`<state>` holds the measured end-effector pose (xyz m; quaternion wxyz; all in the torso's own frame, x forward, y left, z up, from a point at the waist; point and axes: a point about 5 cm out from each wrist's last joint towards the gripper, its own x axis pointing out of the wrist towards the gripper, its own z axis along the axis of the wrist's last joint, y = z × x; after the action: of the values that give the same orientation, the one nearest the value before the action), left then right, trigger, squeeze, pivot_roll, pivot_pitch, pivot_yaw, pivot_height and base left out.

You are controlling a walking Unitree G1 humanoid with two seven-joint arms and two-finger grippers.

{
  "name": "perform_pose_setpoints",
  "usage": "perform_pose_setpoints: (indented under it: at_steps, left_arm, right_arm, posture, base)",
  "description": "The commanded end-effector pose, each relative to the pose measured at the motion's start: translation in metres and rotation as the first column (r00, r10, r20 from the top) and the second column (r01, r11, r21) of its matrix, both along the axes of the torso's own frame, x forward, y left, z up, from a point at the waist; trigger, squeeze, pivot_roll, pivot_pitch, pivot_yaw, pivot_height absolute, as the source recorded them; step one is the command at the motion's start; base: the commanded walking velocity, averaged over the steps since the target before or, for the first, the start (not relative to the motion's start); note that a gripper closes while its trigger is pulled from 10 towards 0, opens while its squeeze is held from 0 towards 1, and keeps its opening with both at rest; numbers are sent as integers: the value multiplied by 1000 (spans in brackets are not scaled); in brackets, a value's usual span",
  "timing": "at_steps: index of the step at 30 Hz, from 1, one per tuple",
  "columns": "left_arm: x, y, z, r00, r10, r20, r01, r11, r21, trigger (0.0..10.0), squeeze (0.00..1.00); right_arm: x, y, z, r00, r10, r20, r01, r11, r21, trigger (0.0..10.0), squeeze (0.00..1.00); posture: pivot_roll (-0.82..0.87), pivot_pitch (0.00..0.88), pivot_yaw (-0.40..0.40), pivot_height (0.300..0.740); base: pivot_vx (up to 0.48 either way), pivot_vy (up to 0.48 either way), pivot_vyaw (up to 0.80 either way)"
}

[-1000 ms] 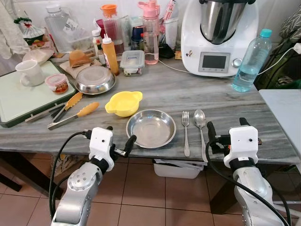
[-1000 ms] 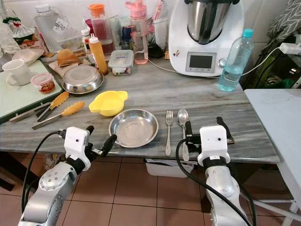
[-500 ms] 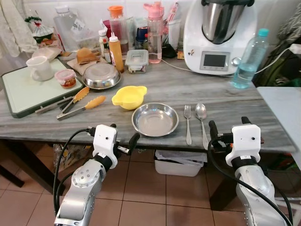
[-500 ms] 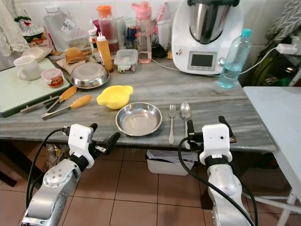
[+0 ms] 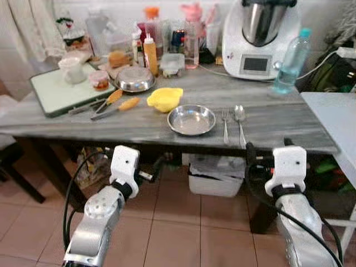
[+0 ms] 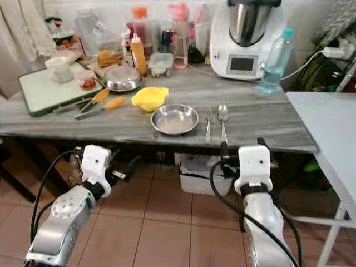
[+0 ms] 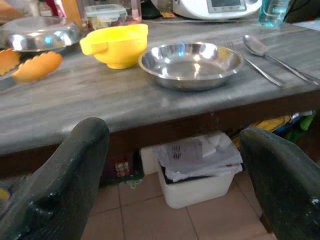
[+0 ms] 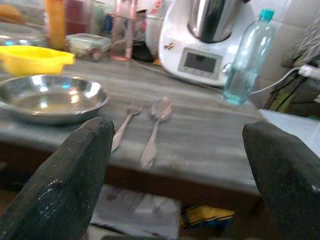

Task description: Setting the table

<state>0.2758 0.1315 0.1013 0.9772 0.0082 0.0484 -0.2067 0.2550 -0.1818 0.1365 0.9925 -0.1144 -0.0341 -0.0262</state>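
Observation:
A steel plate (image 5: pixel 191 119) lies near the front edge of the grey marble table (image 5: pixel 111 125). A fork (image 5: pixel 225 123) and a spoon (image 5: pixel 240 118) lie side by side to its right. A yellow bowl (image 5: pixel 164 98) sits just behind the plate on the left. My left gripper (image 5: pixel 136 167) is held open in front of the table edge, left of the plate, holding nothing. My right gripper (image 5: pixel 270 153) is open too, in front of the edge and near the spoon. In the wrist views the plate (image 7: pixel 191 62) and the cutlery (image 8: pixel 150 131) lie beyond the black fingers (image 7: pixel 60 185).
Further back stand a second steel bowl (image 5: pixel 135 79), orange-tipped tongs (image 5: pixel 114 104), a green board (image 5: pixel 53 94) with a mug (image 5: pixel 71 70), bottles, a white kitchen machine (image 5: pixel 260 33) and a water bottle (image 5: pixel 290 58). A white bin (image 5: pixel 214 178) sits under the table. A white table (image 5: pixel 334 119) stands at right.
The camera has backed away, so the table looks smaller and farther off. Both grippers now stand in front of the table edge over the tiled floor. Things on the table have not moved.

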Motion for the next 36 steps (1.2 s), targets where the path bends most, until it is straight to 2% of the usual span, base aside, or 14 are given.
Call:
perform_pose_setpoints:
  at_steps: [1,14,17,20,36]
  left_arm:
    - [0,-1,-1,1000,-8,-8,8,1000,7,10000,0]
    - [1,-4,-2,1000,-15,2,14,1000,10,10000,0]
    - [3,-1,-1,999,10,39,-12,999,32,10000,0]
    - [4,-2,1,999,9,41,-9,1000,-11,10000,0]
    - [4,-12,6,997,-29,74,32,999,-41,10000,0]
  right_arm:
    - [0,-2,1,1000,-5,-2,5,1000,-5,10000,592]
    - [1,-4,0,1000,-17,-4,17,1000,-10,10000,592]
    - [2,-2,-1,1000,-16,-3,16,1000,-10,10000,592]
    - [2,-3,1,1000,-16,0,16,1000,-10,10000,592]
    - [5,-1,1,1000,-12,4,12,1000,-15,10000,592]
  posture:
    - [-95,0,69,740]
    - [-96,0,68,740]
    - [-98,0,66,740]
    - [-93,0,61,740]
    - [-95,0,62,740]
  base:
    - [-304,0,0]
    - [-322,0,0]
    - [0,0,0]
    - [0,0,0]
    - [0,-16,0]
